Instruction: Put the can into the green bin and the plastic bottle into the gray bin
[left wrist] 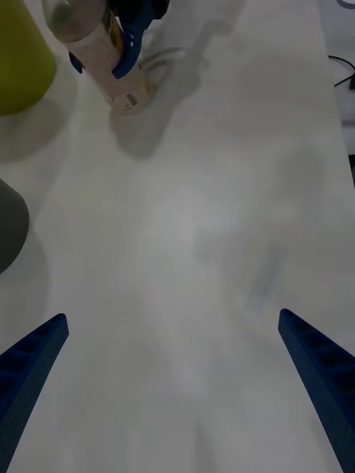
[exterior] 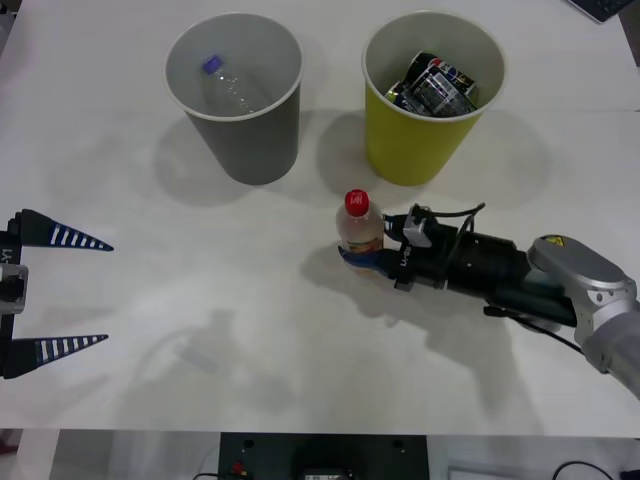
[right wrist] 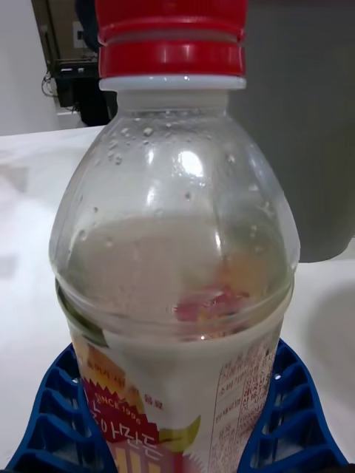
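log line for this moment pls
right gripper: shut on plastic bottle, upright on table | left gripper: open, idle | green bin: holds cans | gray bin: blue-capped bottle inside

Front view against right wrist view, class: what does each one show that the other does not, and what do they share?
Front view alone: the green bin holding a can, a clear bottle inside the gray bin, and the open left gripper at the table's left edge. Right wrist view alone: droplets inside the plastic bottle. Shared: that bottle upright in the right gripper, on the table.
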You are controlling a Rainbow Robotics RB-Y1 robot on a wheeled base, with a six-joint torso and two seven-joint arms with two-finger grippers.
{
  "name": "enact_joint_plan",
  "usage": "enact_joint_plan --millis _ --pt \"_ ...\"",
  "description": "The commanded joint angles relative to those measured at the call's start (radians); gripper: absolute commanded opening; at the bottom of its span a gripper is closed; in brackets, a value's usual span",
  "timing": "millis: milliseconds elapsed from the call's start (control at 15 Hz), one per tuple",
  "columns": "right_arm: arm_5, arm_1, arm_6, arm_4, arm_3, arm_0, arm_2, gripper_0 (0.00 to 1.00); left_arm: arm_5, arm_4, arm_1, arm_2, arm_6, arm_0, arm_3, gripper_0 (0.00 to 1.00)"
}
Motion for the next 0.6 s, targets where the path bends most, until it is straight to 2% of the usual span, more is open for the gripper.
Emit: enact_joint_plan --millis 67,400,600 --pt "0.001 -0.053 -0.123 0.079 -0.072 0.008 0.0 0.0 0.0 0.0 0.0 0.0 0.0 0.0 0.0 0.98" --pt "0.02 -0.145 -0.363 0.208 -0.22 0.025 -0.002 0.0 0.0 0.0 0.0 0.0 0.0 0.0 0.0 0.98" --pt "0.072 -0.22 -0.531 0.295 -0.348 0.048 -0.002 0.0 0.0 0.0 0.0 0.0 0.0 0.0 0.0 0.98"
